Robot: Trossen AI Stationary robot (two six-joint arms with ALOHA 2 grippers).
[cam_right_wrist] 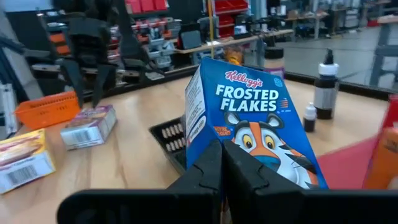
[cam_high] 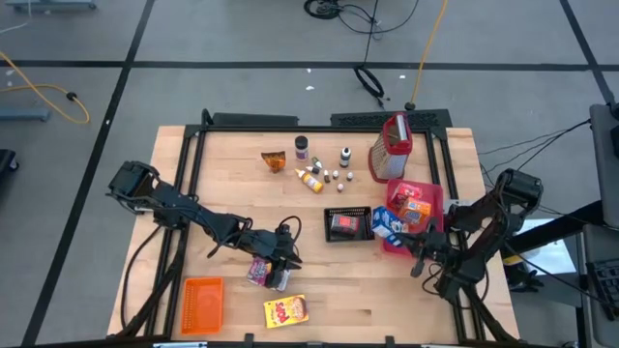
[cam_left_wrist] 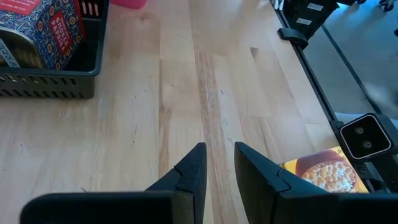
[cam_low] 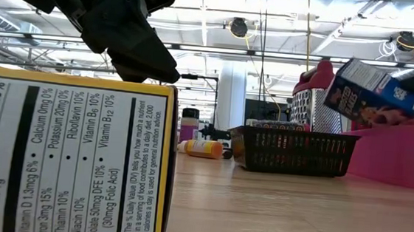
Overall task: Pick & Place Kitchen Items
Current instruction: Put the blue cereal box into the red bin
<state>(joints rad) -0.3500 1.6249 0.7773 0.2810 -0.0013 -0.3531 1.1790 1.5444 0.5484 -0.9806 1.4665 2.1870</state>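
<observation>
A blue Frosted Flakes box (cam_right_wrist: 261, 118) stands tilted at the pink tray's (cam_high: 433, 193) left rim (cam_low: 379, 89). My right gripper (cam_right_wrist: 221, 163) is shut and level just in front of the box's lower part (cam_high: 422, 256). My left gripper (cam_left_wrist: 219, 158) hovers over bare table near the middle, slightly open with nothing between its fingers (cam_high: 280, 253). A purple box (cam_high: 258, 273) lies flat just below it. A yellow cereal box (cam_high: 284, 310) lies near the front edge. Small bottles (cam_high: 324, 174) stand at the far middle. My right gripper's shut fingertips (cam_right_wrist: 211, 155) stand before the lower front face of the Frosted Flakes box (cam_right_wrist: 249, 146), coming level from the table's right side. Whether they touch the box, I cannot tell.
A black mesh basket (cam_high: 346, 223) with a red box inside stands in the middle, just left of the blue box. An orange crate (cam_high: 203, 304) sits at the near left. A red-handled grater (cam_high: 392, 150) stands at the far right. More boxes lie in the pink tray.
</observation>
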